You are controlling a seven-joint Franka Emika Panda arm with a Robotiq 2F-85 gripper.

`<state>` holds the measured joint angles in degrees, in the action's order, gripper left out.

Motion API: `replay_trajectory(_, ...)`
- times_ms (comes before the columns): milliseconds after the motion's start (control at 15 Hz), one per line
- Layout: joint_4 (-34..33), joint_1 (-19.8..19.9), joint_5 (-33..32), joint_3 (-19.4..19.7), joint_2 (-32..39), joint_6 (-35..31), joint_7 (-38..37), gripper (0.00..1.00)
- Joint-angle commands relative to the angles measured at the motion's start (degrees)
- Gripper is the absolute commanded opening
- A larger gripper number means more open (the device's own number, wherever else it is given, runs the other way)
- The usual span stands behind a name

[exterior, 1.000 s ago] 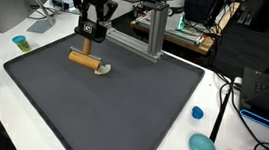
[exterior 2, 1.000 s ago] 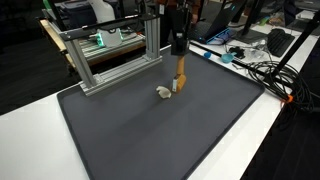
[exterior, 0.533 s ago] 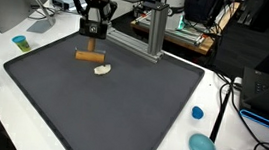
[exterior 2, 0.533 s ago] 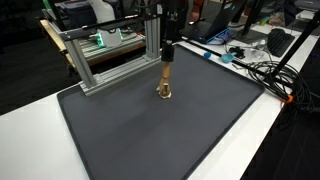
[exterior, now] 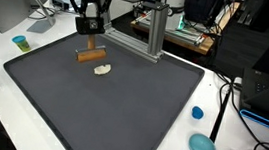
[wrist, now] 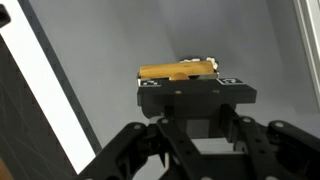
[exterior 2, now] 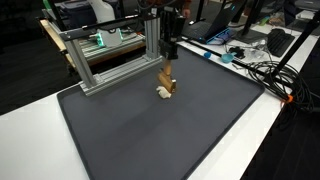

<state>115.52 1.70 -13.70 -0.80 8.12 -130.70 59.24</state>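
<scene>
While in the gripper (exterior: 89, 45), wooden stick (exterior: 90, 54) apart from teal cup (exterior: 19, 42).

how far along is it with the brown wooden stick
Done: the black gripper is shut on the brown wooden stick, which looks raised off the dark grey mat. In hand: holding it level near the small cream lump. Left: the stick is not yet set down.
</scene>
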Motion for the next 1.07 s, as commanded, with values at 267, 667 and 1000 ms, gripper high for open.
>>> replay_trajectory(267,2.11,0.25,0.69,-1.07,-0.73,1.56,10.29,0.21)
replay_trajectory(667,2.76,-1.16,0.68,-2.31,-0.47,3.30,18.12,0.21)
replay_trajectory(1000,1.01,-3.52,-1.43,-2.88,2.04,1.24,11.07,0.21)
